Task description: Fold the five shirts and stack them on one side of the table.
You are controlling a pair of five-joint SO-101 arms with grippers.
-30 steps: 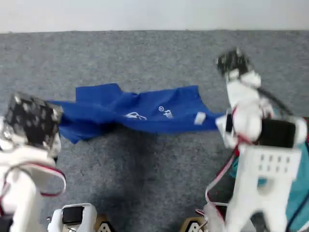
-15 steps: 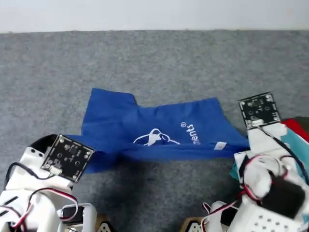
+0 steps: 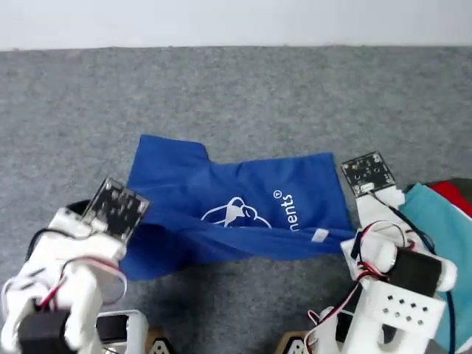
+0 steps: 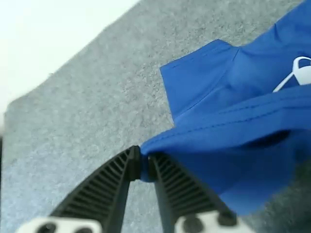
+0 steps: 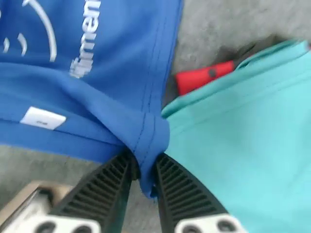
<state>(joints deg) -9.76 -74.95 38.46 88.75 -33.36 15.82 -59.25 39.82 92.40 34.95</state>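
The blue shirt (image 3: pixel 236 206) lies across the middle of the grey table (image 3: pixel 236 88), its white print facing up, with one sleeve reaching toward the far left. Both grippers are clamped on it. In the left wrist view, the left gripper (image 4: pixel 144 167) pinches a corner of the near blue hem between its black ribbed fingers (image 4: pixel 116 179), and the cloth hangs in a fold from that corner. The right gripper (image 5: pixel 143 177) is clenched on a bunched seam at the shirt's right end, just beside a teal shirt (image 5: pixel 243 136) and a red shirt (image 5: pixel 204 77) heaped at the table's right edge.

A second ago the shirt is a narrow, stretched band farther back on the table, with the arms reaching out at either end. Half a second ago it has been drawn nearer and opened out, so the print shows. Now the far edge and the sleeve lie where they did then, while the near hem has changed — both arms have shifted inward and down toward the table, so the hem sits looser, doubled over itself along the front. The small white label (image 3: pixel 318 236) has moved a little to the left and nearer, and more of the teal shirt shows beside the right arm (image 3: pixel 391 265).
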